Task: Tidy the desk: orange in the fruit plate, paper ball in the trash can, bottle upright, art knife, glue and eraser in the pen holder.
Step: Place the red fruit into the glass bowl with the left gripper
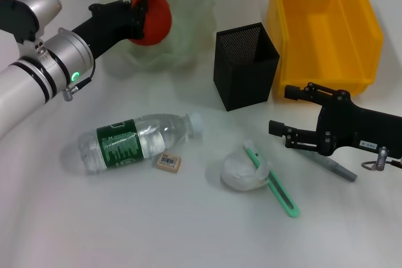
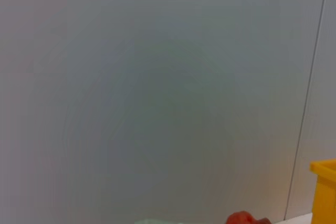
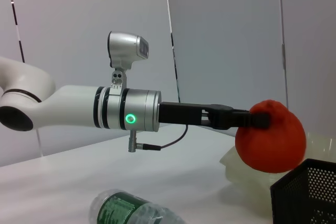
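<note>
Green art knife [image 1: 274, 181] lies front; behind, left pincer [image 1: 139, 18] clamps orange [image 1: 152, 14] directly above fruit plate [image 1: 188, 36].

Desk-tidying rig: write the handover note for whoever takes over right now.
Left gripper: shut on the round orange fruit, held over the pale green glass fruit plate; not released yet.
Right gripper: open, hovering low beside the black mesh pen holder, above a grey pen-like stick.
Nothing finished.
Left to do: clear plastic water bottle lies on its side; small tan eraser beside it; white crumpled paper ball and green art knife on the table, touching. Yellow plastic bin stands behind.
</note>
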You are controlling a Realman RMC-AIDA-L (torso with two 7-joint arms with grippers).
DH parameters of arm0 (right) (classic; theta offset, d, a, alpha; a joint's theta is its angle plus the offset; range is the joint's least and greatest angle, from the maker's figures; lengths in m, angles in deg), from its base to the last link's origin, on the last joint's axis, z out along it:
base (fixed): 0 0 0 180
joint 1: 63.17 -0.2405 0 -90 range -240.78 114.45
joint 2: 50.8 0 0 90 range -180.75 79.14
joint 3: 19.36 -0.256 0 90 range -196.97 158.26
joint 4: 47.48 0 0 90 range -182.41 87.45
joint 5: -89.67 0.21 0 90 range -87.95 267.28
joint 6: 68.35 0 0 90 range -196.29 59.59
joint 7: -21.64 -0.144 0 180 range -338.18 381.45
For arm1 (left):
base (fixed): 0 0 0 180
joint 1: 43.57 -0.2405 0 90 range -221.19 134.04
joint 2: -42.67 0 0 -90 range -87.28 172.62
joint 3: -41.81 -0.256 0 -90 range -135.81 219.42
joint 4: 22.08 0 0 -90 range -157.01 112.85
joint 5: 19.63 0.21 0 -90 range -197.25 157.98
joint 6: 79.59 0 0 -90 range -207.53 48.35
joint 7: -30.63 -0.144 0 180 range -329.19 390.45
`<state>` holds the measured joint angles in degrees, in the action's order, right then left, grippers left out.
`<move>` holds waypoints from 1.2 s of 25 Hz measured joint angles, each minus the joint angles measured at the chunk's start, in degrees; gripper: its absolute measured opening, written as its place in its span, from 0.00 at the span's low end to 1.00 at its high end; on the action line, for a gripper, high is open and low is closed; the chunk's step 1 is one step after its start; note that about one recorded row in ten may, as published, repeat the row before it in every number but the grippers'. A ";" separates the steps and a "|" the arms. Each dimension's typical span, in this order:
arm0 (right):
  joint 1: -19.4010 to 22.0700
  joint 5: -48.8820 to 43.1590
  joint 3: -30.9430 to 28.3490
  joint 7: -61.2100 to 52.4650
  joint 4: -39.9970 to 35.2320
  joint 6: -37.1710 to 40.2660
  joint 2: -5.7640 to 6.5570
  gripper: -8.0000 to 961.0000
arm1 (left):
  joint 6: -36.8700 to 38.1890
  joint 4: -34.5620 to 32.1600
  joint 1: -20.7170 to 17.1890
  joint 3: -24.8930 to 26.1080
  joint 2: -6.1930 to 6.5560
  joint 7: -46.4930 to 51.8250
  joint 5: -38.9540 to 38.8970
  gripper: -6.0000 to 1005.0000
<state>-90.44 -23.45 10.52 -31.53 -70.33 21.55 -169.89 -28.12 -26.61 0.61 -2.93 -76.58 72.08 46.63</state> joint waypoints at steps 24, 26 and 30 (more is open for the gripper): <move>-0.71 0.00 0.00 0.00 -0.06 -0.61 0.09 0.85 | -0.75 0.00 0.21 1.21 -0.01 -0.15 -0.08 0.12; -0.71 0.00 0.00 0.00 -0.07 -0.61 0.09 0.85 | -0.76 0.02 0.23 1.01 -0.01 -0.15 -0.01 0.13; -0.70 0.00 0.00 0.00 -0.09 -0.62 0.09 0.85 | -0.78 0.06 0.45 0.79 -0.01 -0.15 0.21 0.15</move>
<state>-91.14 -23.45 10.52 -31.53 -70.42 20.94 -169.80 -28.90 -26.54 1.05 -2.14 -76.59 71.93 46.84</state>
